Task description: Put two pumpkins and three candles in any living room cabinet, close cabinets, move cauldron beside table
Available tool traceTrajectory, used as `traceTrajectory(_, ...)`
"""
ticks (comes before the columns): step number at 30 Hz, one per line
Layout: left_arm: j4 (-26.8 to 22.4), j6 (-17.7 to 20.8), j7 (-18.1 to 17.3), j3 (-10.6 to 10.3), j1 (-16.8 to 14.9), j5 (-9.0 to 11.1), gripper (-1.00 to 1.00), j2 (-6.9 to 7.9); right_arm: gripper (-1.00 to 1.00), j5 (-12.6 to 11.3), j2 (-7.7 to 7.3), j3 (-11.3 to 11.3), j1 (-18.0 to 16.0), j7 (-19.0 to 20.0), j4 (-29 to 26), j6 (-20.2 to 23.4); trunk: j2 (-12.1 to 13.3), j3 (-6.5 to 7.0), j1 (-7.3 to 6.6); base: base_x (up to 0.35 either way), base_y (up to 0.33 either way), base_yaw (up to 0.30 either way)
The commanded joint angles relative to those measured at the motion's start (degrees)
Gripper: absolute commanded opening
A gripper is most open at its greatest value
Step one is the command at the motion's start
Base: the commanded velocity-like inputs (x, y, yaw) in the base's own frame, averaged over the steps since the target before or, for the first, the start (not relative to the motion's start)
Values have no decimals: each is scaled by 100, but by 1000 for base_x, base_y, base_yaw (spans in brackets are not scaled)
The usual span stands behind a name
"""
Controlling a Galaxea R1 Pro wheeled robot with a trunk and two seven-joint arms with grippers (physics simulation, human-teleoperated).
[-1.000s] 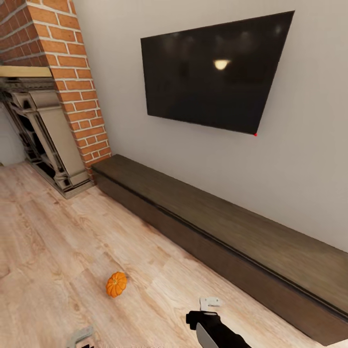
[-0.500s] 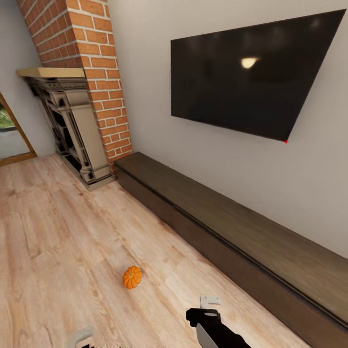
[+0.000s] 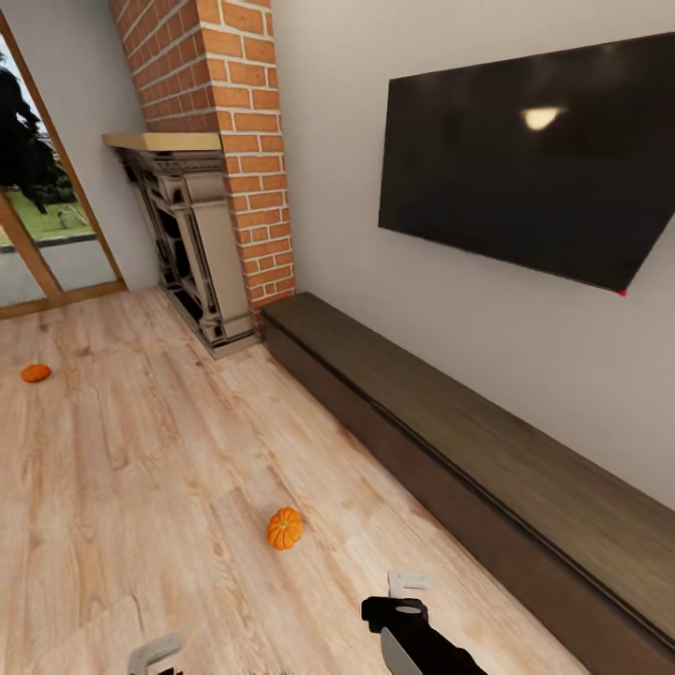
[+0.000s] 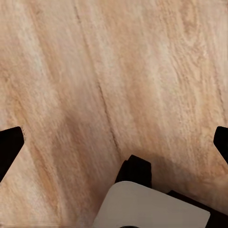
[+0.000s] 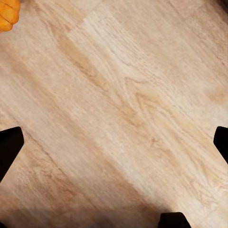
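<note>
One orange pumpkin lies on the wood floor in front of the long dark-brown cabinet, whose fronts are all shut. Another pumpkin lies far off to the left, near the glass door. My right gripper hangs low over the floor, right of the near pumpkin. In the right wrist view this gripper is open over bare planks, with the pumpkin at the frame's corner. The left gripper is at the bottom edge of the head view. In the left wrist view it is open and empty. The candles, cauldron and table are out of view.
A brick chimney with a dark fireplace stands at the cabinet's far end. A large black TV hangs on the wall above the cabinet. The glass door is at the left. Open wood floor stretches between me and the pumpkins.
The camera has turned left, so the whole scene slid right. The glass door and the far pumpkin have come into view. The pumpkin, cabinet and arms have not moved on their own.
</note>
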Motion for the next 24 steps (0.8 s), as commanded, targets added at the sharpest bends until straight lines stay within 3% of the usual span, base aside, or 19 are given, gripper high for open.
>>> traceTrajectory(1,0,0,-2,0,0,0,100,0,100,0,0,0,0,0,0,0,42,14,-23,0,0,269)
traceTrajectory(24,0,0,-17,-1,0,3,100,8,100,7,0,0,0,0,31,-37,42,-69,-23,7,10,272)
